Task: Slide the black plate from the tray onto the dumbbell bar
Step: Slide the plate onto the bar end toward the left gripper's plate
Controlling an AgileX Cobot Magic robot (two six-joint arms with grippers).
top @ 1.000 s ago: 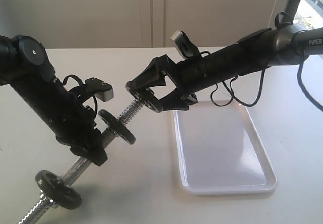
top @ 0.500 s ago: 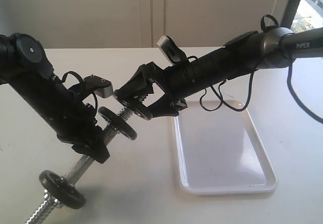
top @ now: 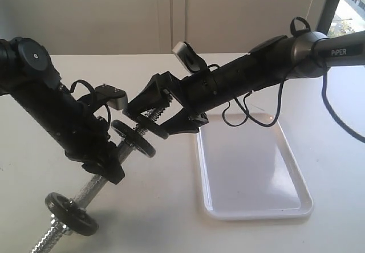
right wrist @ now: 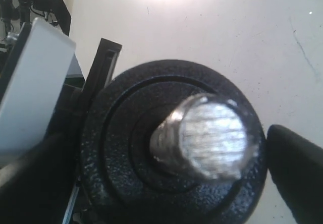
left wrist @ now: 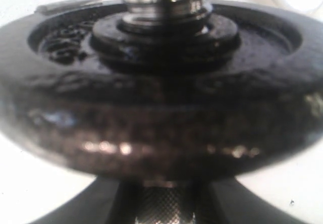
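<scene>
The dumbbell bar (top: 91, 187) slants up from the lower left, with my left gripper (top: 105, 170) shut on its smooth middle. Two black discs sit on it, one near the low end (top: 71, 213) and one just above my left gripper (top: 132, 140). My right gripper (top: 149, 119) is open around the black plate (top: 155, 129), which is threaded over the bar's upper end. In the right wrist view the bar's end (right wrist: 212, 138) pokes through the plate's (right wrist: 126, 183) hole between my gripper's (right wrist: 166, 176) fingers (right wrist: 298, 168). The left wrist view is filled by a disc (left wrist: 161, 113). The white tray (top: 251, 207) lies to the right.
Black cables (top: 251, 116) from the right arm hang over the tray's far edge. The left arm's camera housing (top: 116, 100) sits close to the right gripper. A pale wall with cabinet doors (top: 171, 13) stands behind the white table (top: 165, 207).
My right gripper has moved left and down along the bar, moving the black plate further onto the thread, closer to the disc above my left gripper. The left arm has barely moved.
</scene>
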